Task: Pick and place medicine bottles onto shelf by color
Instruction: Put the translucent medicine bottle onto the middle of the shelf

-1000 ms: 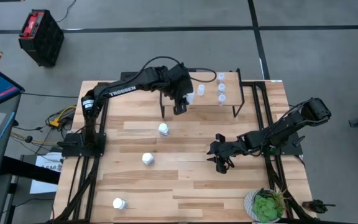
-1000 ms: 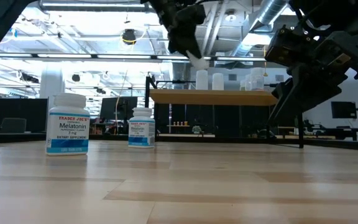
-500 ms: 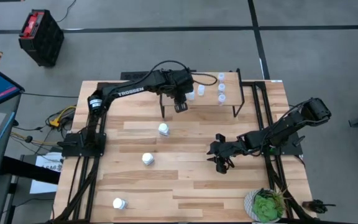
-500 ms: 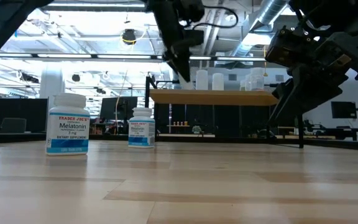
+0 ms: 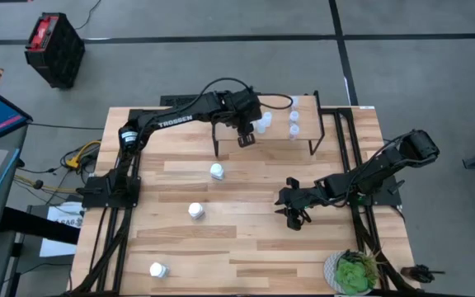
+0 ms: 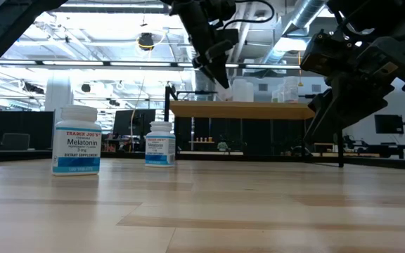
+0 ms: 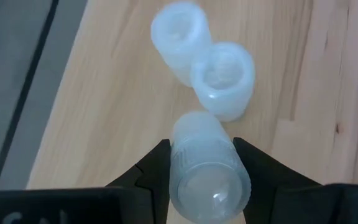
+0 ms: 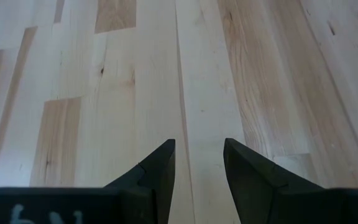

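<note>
the left gripper (image 5: 246, 137) is held over the near edge of the shelf (image 5: 303, 139), a small light-wood platform on thin black legs at the far side of the table (image 5: 254, 239). its fingers (image 7: 155, 168) are pinched on a pale translucent bottle (image 7: 207, 168), which is gripped by its sides. just beyond the held bottle, two more translucent bottles (image 7: 222, 79) are seen upright on the shelf top, touching each other. from above, this pair (image 5: 262, 123) is found beside the gripper, and another cluster of translucent bottles (image 5: 293, 117) is found farther along the shelf, toward the right arm's side. whether the held bottle touches the shelf cannot be told.

three white bottles are left on the table: one (image 5: 217, 172) in front of the shelf, one (image 5: 196, 211) nearer the middle, and one (image 5: 157, 270) by the near edge. in the low view, two of them are shown with printed labels, the nearer one (image 6: 77, 140) reading melatonin.

the right gripper (image 5: 293, 216) is held low over bare tabletop, well apart from the shelf, with its fingers (image 8: 157, 171) spread and nothing between them. a green potted plant (image 5: 353, 273) is set at the table's near right corner.
</note>
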